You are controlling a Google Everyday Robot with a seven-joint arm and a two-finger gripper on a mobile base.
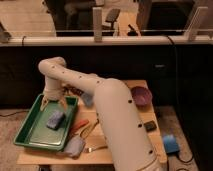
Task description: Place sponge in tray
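end effector: spread wide, holding nothing, above tray | sponge: flat on tray floor, just at 6 o'clock of end effector, apart from it | long axis: roughly 2-to-8 o'clock | judgement: placement looks done; single arm

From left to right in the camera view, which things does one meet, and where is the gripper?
Large shallow green plastic tray → small blue-grey soft sponge inside it → flat blue-grey piece → round purple bowl → bright blue block. The open gripper hangs over the tray, just above the sponge.
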